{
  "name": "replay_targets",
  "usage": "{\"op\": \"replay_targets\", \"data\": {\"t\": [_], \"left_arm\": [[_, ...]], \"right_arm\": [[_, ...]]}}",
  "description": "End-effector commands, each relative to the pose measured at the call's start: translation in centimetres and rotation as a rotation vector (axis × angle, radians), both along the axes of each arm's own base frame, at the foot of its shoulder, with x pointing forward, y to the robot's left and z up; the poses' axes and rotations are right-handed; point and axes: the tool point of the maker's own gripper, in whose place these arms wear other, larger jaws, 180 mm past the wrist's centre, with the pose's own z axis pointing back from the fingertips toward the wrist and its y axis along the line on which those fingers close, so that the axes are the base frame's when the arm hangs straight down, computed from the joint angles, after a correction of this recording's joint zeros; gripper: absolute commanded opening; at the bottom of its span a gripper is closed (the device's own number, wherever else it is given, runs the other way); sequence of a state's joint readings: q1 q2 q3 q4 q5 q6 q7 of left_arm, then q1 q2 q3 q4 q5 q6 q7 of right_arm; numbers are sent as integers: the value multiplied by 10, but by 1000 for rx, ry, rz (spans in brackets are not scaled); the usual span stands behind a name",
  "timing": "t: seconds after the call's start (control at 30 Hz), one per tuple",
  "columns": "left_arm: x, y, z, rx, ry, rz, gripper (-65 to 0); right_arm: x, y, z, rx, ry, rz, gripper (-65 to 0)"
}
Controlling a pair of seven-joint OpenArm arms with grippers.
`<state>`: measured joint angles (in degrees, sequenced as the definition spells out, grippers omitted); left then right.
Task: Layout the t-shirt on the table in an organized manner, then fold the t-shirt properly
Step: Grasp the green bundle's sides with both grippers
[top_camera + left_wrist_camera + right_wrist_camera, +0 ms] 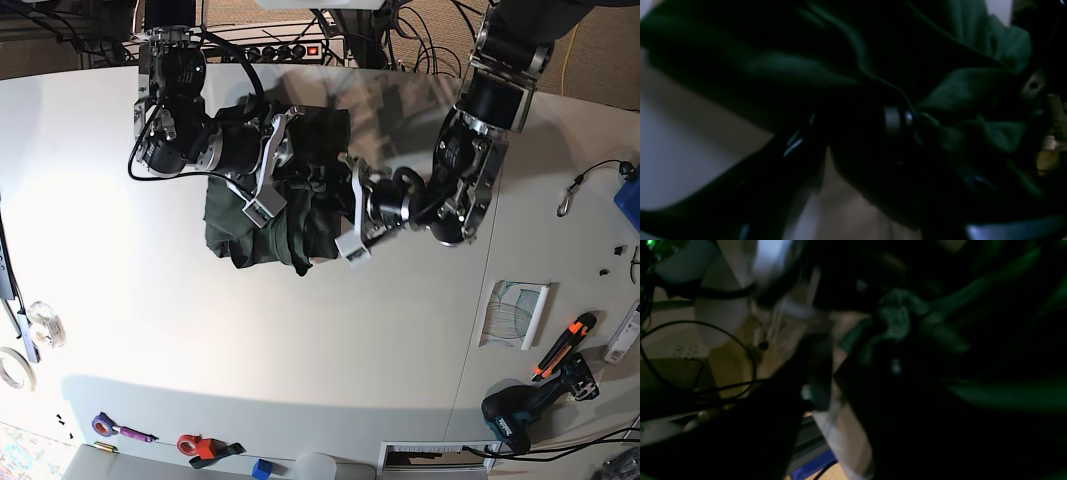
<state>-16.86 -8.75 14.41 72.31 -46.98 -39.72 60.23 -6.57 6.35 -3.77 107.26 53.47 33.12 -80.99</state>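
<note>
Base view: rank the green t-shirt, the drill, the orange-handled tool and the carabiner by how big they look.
1. t-shirt, largest even though it is bunched up and partly covered
2. drill
3. orange-handled tool
4. carabiner, clearly smallest
All lie on one table, so nearness to the camera hardly skews the order.

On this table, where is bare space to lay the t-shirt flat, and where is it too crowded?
Bare: the wide middle of the table, below the t-shirt in the base view, between the tape rolls and the paper sheet. Crowded: around the drill and orange knife.
</note>
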Motion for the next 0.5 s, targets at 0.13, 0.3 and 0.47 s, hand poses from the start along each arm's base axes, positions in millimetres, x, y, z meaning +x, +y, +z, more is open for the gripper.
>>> {"op": "replay_targets", "data": {"t": [0.13, 0.3, 0.47], "left_arm": [[45, 10, 43, -56, -98, 59, -402], [71, 27, 77, -118, -117, 110, -402], [79, 35, 112, -271, -98, 135, -448]], "right_arm": [[2, 15, 30, 140, -70, 49, -399], [7, 25, 56, 234, -153, 109, -399], [35, 14, 57, 107, -232, 93, -419]]}}
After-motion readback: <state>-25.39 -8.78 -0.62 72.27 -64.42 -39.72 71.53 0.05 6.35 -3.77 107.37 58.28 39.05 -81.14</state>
